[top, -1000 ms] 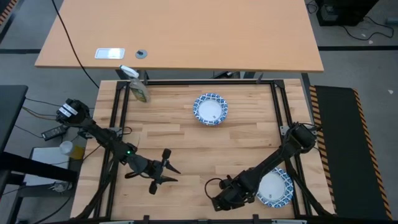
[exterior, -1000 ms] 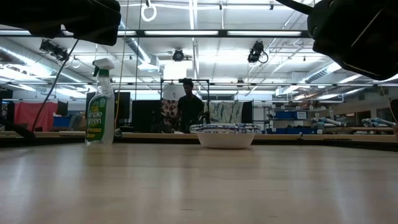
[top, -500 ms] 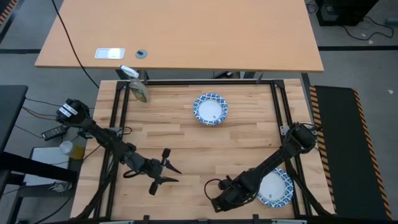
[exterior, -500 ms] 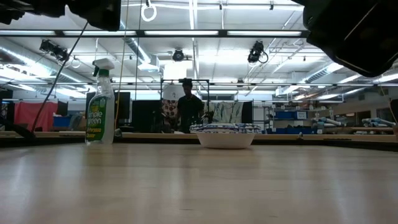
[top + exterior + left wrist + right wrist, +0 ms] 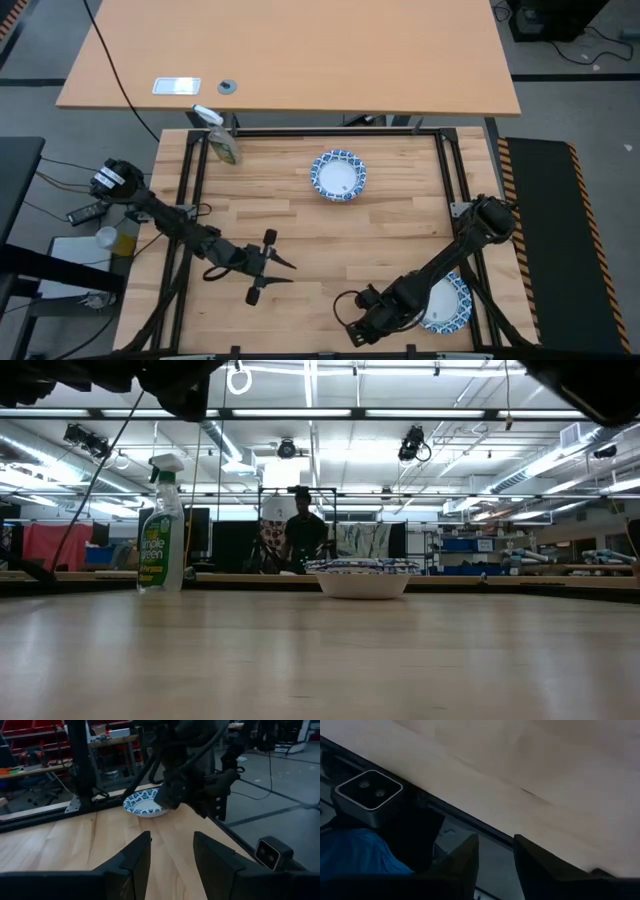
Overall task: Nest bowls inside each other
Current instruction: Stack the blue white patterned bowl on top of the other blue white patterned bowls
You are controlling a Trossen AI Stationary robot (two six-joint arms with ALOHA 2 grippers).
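One blue-and-white bowl (image 5: 338,175) stands on its base at the table's far middle; in the low view (image 5: 362,576) its rim looks layered. A second bowl (image 5: 447,301) rests near the right front corner, partly under my right arm. My left gripper (image 5: 285,272) hovers open over the near left of the table, pointing level toward that bowl (image 5: 144,804), nothing between its fingers (image 5: 171,840). My right gripper (image 5: 350,322) hangs open just left of the near bowl, tilted down over the table's front edge (image 5: 495,842).
A spray bottle (image 5: 222,140) stands at the far left corner (image 5: 162,525). A black frame (image 5: 320,132) rims the table. A small camera (image 5: 367,790) sits at the front edge. A person (image 5: 303,538) stands far behind the table. Bare wood lies between the two bowls.
Both grippers have risen a little; in the low view their dark shapes have drawn up toward the picture's top. My left gripper has shifted slightly toward the right and rolled. My right gripper has rolled. The bowls have stayed put.
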